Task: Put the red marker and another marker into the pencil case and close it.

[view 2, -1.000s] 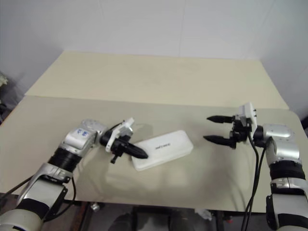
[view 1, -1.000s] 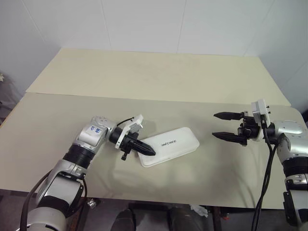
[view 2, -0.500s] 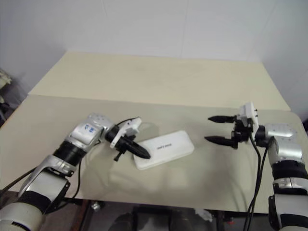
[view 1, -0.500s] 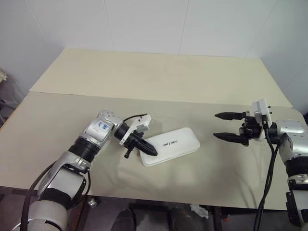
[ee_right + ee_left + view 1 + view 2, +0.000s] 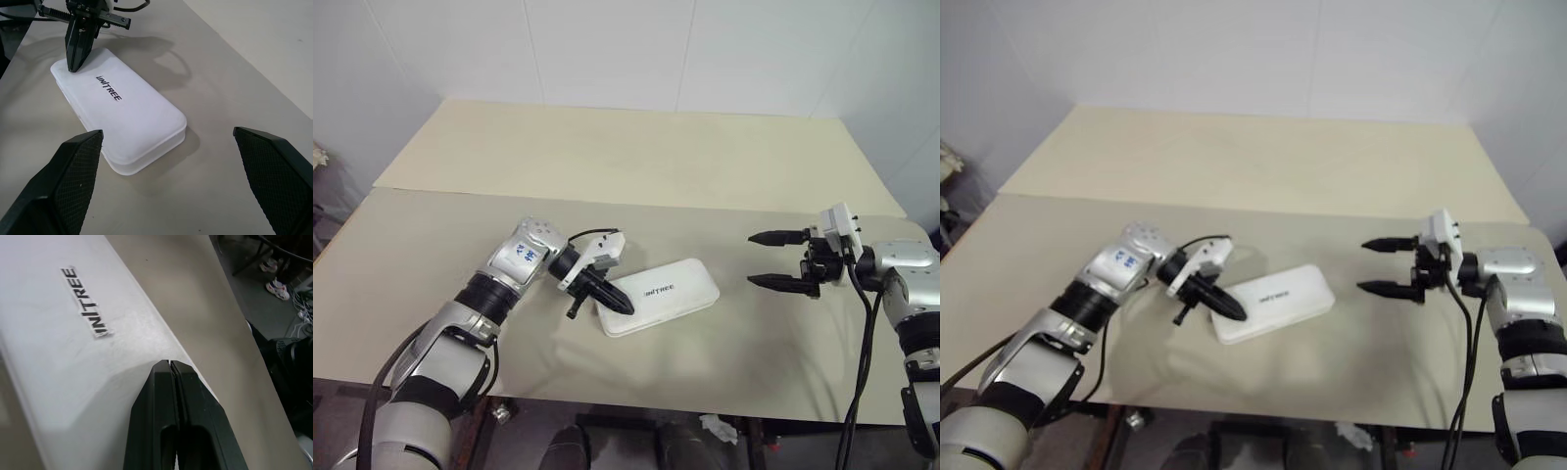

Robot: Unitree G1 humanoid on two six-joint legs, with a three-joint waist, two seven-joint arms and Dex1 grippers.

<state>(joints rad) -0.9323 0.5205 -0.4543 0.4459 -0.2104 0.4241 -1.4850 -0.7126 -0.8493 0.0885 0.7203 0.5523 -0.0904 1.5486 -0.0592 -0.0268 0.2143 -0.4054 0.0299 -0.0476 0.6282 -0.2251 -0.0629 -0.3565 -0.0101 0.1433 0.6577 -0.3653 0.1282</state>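
The case (image 5: 659, 297) lies closed, lid down, near the front edge of the table (image 5: 636, 157). The left arm reaches in from the left, its gripper (image 5: 619, 306) angled downward, fingers pressed together and empty, tips at the lid's left end. The right gripper (image 5: 773, 258) hovers well apart to the right, pointing left toward the case, jaws spread wide, holding nothing.

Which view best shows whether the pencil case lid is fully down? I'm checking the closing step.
The right wrist view: the whole pencil case with its side seam looks closed. The head views show it small; the left wrist view shows part of the lid under the shut left end effector.
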